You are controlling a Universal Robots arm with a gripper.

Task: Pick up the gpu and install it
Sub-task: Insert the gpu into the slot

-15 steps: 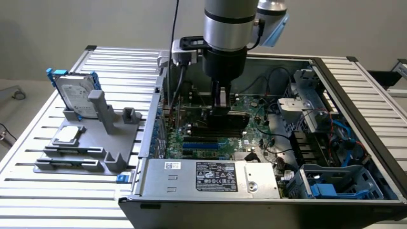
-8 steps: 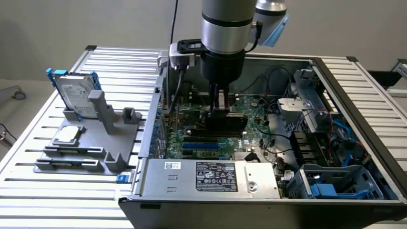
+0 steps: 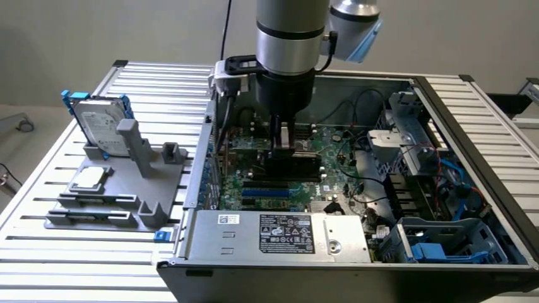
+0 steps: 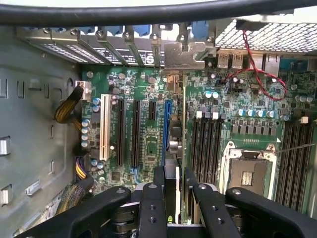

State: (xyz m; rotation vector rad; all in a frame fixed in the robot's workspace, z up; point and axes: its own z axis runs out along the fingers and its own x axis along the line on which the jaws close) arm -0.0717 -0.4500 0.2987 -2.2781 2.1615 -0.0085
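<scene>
Inside the open computer case (image 3: 421, 82), my gripper (image 3: 284, 146) reaches down over the green motherboard (image 3: 337, 161). It is shut on the gpu (image 3: 296, 166), whose black shroud shows just under the fingers. In the wrist view the gpu (image 4: 181, 124) stands edge-on between the two black fingers (image 4: 159, 179), with the gripper (image 4: 174, 172) clamped on its near end. Its silver end bracket (image 4: 184, 54) lies against the row of rear slot covers. The card stands just beside the blue expansion slot (image 4: 166, 126). I cannot tell whether its edge is seated in a slot.
White and black expansion slots (image 4: 105, 126) lie beside the blue one; the empty CPU socket (image 4: 247, 172) and memory slots (image 4: 207, 141) lie on the card's other side. At the exterior view's left, a grey fixture (image 3: 110, 202) holds a hard drive (image 3: 101, 126) and a CPU chip (image 3: 91, 179). The power supply (image 3: 269, 235) fills the left part of the case's front.
</scene>
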